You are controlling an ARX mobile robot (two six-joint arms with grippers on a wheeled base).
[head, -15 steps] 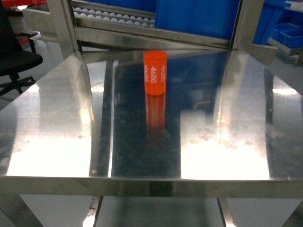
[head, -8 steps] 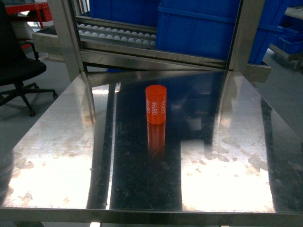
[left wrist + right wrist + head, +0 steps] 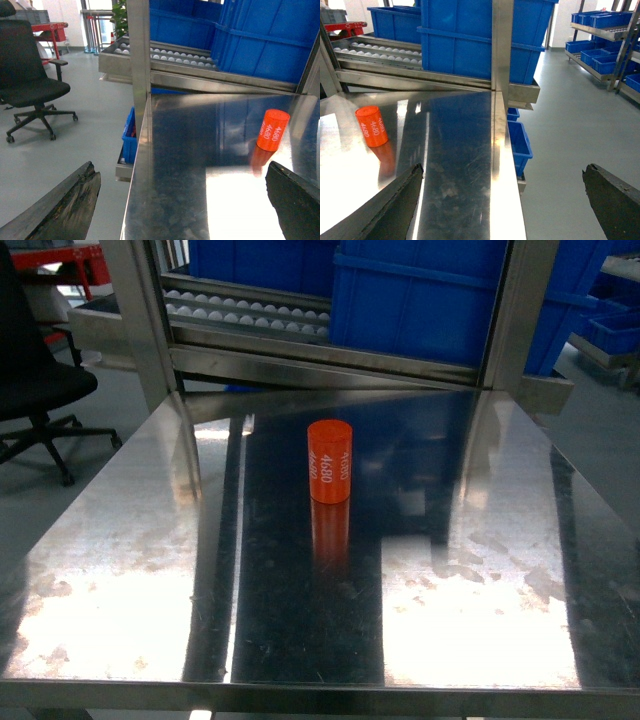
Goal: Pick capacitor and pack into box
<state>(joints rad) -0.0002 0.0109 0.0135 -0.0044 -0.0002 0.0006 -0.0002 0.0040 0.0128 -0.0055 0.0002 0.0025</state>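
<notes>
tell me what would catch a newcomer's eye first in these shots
The orange capacitor stands out at once: a bright cylinder with white 4680 print, upright and alone near the middle of the shiny steel table, its reflection running toward the camera. Behind the table, big blue bins sit on a roller rack. A black office chair stands on the grey floor to the left.

Capacitor (image 3: 330,461) stands upright on the steel table (image 3: 130,540), about mid-width, toward the far half. Behind the table's far edge: a roller conveyor (image 3: 245,312), with bins (image 3: 430,300) stacked on it to the right. Office chair (image 3: 35,370) on the floor, off the table's left side. More bins (image 3: 605,20) on shelving far right — a low one (image 3: 519,142) on the floor under the table's right edge.
</notes>
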